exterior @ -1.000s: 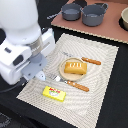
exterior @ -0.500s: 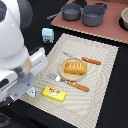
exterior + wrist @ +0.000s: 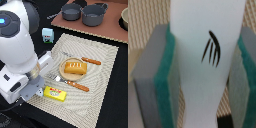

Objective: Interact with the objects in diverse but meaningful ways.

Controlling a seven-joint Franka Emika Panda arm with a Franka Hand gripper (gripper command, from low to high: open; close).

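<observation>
End effector (image 3: 203, 65) still grips white oblong piece (image 3: 205, 55).

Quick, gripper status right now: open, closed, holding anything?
Gripper: closed on the white oblong plastic piece with black marks, held between its green pads.

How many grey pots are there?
2. One grey pot sits at the back, the other grey pot beside it toward the exterior view's right. The arm may hide more.

The arm (image 3: 20, 47) is showing bulky, rounded white shells with dark joints and a small blue light. The gripper (image 3: 203, 75) is wearing grey fingers (image 3: 150, 75) lined with green pads (image 3: 167, 75).
</observation>
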